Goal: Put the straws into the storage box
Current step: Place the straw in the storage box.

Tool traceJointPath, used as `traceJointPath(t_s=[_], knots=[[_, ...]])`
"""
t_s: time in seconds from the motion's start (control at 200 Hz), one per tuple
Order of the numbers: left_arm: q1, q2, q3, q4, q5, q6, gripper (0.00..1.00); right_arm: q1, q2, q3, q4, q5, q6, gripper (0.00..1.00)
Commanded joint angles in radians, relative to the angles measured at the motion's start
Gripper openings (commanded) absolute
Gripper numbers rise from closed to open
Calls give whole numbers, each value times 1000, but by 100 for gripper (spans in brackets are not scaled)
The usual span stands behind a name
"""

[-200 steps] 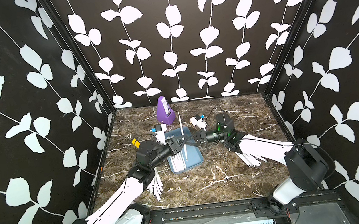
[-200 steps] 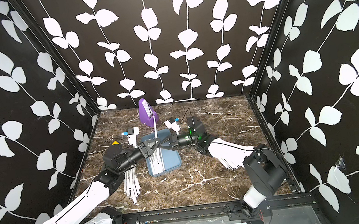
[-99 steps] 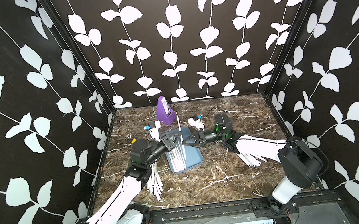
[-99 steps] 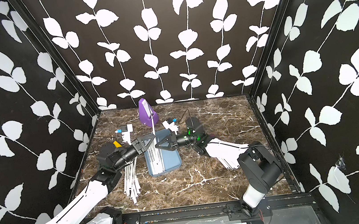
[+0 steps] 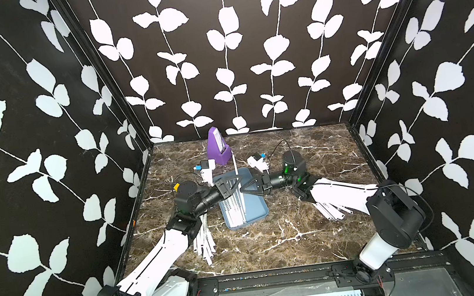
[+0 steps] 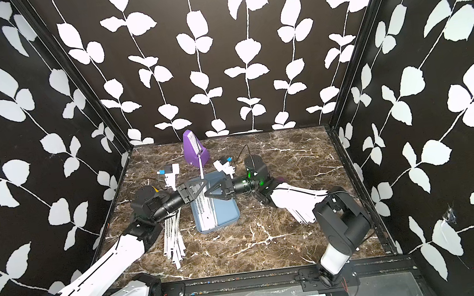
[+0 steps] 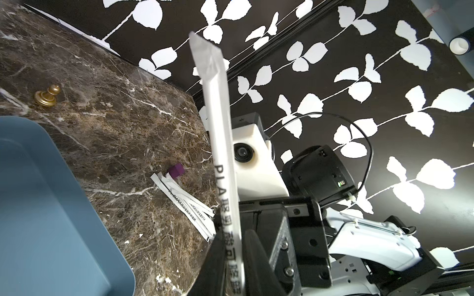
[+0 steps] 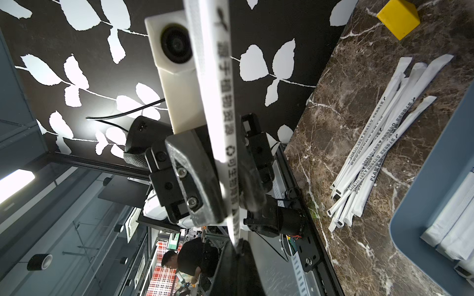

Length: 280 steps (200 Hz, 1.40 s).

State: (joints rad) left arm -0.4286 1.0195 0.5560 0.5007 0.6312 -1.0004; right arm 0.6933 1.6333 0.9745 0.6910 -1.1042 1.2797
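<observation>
Straw [image 5: 235, 167] is held level over the storage box [image 5: 257, 207], clamped in the right claw [image 5: 243, 188]. Jaws of the left claw [image 5: 235, 184] are set close around it, but an actual grip can't be told tbh. Looks light, bendy and easily creased, so it's best pinched mid-length. More straws [image 5: 204, 242] are left on the surface [image 5: 272, 242].

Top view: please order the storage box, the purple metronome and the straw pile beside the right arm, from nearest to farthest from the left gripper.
1. storage box, directly below the left gripper.
2. purple metronome, farther back, behind it.
3. straw pile, far off on the robot's right.
</observation>
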Motion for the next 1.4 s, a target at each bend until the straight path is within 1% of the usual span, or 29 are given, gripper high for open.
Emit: traceJointPath(t_s=[0.0, 0.135, 0.305, 0.345, 0.425, 0.44, 0.465, 0.53, 0.58, 0.59, 0.64, 0.71, 0.775, 0.8, 0.885, 0.955, 1.045, 1.11, 1.12, 1.135, 1.24, 1.395], knots=[[2, -4, 8, 40, 17, -3, 13, 9, 4, 43, 36, -20, -10, 3], [2, -2, 10, 25, 4, -15, 2, 9, 13, 41, 36, -16, -15, 4], [2, -14, 24, -55, -15, 4, 1, 8, 13, 44, -16, -9, -62, 7], [2, -16, 28, -80, -19, 11, 0, 7, 9, 48, -68, -4, -84, 9], [2, -18, 39, -131, -19, 27, 0, 2, -2, 51, -120, 6, -123, 16], [2, -18, 42, -145, -53, 31, 0, 1, -5, 51, -125, 6, -127, 17], [2, -19, 49, -167, -63, 39, 0, -4, -8, 49, -139, 8, -137, 19], [2, -19, 69, -236, -89, 67, 0, -20, -24, 43, -171, 16, -159, 30], [2, -19, 90, -300, -117, 95, 0, -39, -24, 30, -207, 25, -183, 35], [2, -19, 94, -313, -123, 101, 0, -44, -49, 26, -213, 27, -187, 35], [2, -11, 121, -392, -165, 135, 0, -70, -77, 7, -241, 35, -204, 40], [1, 23, 172, -515, -242, 190, 0, -118, -113, -22, -319, 56, -246, 43], [-20, 76, 222, -618, -353, 227, 0, -171, -151, -48, -409, 88, -302, 43], [-35, 101, 243, -649, -406, 240, 0, -190, -165, -57, -446, 104, -324, 43], [-134, 224, 355, -776, -610, 303, 0, -249, -206, -81, -566, 161, -391, 44], [-202, 339, 453, -857, -719, 325, 0, -274, -226, -95, -625, 185, -425, 43], [-259, 452, 544, -934, -863, 303, 0, -287, -240, -106, -683, 203, -463, 43], [-266, 508, 576, -963, -950, 292, 0, -290, -249, -115, -717, 212, -489, 43], [-288, 516, 579, -968, -961, 291, 0, -291, -250, -115, -721, 213, -493, 43], [-297, 527, 586, -976, -976, 287, 0, -291, -252, -117, -727, 214, -498, 43], [-316, 609, 629, -1021, -1032, 285, 0, -294, -253, -126, -756, 218, -527, 43], [-319, 714, 663, -1048, -1048, 274, 0, -295, -228, -137, -756, 211, -539, 43]])
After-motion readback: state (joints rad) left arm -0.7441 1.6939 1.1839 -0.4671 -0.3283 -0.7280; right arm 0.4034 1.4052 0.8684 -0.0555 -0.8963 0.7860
